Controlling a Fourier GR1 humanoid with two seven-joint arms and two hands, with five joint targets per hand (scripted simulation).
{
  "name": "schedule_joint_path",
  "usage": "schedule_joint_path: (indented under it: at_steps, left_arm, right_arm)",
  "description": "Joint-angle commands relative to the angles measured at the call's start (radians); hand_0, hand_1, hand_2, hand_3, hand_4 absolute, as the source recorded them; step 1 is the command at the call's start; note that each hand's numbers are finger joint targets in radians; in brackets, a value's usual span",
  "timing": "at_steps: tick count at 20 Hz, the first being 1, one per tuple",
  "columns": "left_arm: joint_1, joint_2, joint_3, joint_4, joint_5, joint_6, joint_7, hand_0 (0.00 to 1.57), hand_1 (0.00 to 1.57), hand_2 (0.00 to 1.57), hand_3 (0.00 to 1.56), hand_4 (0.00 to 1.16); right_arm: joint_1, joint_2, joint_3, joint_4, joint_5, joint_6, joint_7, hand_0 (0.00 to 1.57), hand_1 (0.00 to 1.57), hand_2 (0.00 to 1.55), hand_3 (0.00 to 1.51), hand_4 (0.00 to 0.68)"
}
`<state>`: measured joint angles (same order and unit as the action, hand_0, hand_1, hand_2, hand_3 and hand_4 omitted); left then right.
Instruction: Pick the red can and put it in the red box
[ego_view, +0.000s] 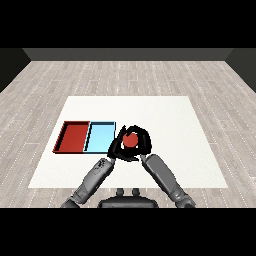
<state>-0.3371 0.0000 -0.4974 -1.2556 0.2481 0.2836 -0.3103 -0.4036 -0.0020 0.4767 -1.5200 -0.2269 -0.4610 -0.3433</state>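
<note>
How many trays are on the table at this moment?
2. The red tray lies toward the table's left side, and the light blue tray sits directly to its right, just left of the hands around the red can. None appears hidden.

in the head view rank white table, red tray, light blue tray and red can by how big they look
1. white table
2. red tray and light blue tray: look alike, no ranking
3. red can, partly hidden by the right hand

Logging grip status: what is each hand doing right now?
Right hand: curled round the red can.
Left hand: beside the can; fingers cannot be told.
</note>
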Motion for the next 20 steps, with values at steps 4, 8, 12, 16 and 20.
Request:
schedule_joint_path:
  at_steps: [4, 8, 12, 16, 20]
  left_arm:
    - [-0.03, 0.0, -0.002, -0.025, 0.012, 0.002, 0.055, 0.0, 0.0, 0.0, 0.0, 0.0]
    - [-0.006, 0.0, -0.038, -0.029, 0.039, -0.012, 0.018, 0.0, 0.0, 0.0, 0.0, 0.0]
    - [-0.041, 0.0, -0.051, 0.022, 0.064, 0.202, -0.005, 0.0, 0.0, 0.0, 0.0, 0.82]
    - [0.012, 0.0, -0.041, -0.028, 0.08, 0.237, 0.009, 1.57, 1.57, 1.57, 1.49, 1.13]
    - [-0.024, 0.001, -0.046, 0.043, 0.117, 0.214, -0.021, 1.57, 1.57, 1.56, 1.48, 1.12]
  right_arm:
    - [0.018, 0.002, 0.067, 0.016, -0.043, -0.055, -0.046, 1.53, 1.53, 1.46, 1.42, 0.658]
    - [-0.019, 0.002, 0.083, 0.087, -0.052, -0.043, -0.097, 1.52, 1.52, 1.46, 1.4, 0.646]
    - [-0.043, 0.002, 0.132, 0.057, -0.045, -0.129, -0.044, 1.53, 1.53, 1.47, 1.41, 0.649]
    - [-0.085, 0.002, 0.106, 0.076, -0.071, -0.088, -0.036, 1.51, 1.51, 1.45, 1.39, 0.649]
    - [-0.08, 0.002, 0.132, 0.037, -0.048, -0.159, -0.022, 1.49, 1.49, 1.44, 1.39, 0.651]
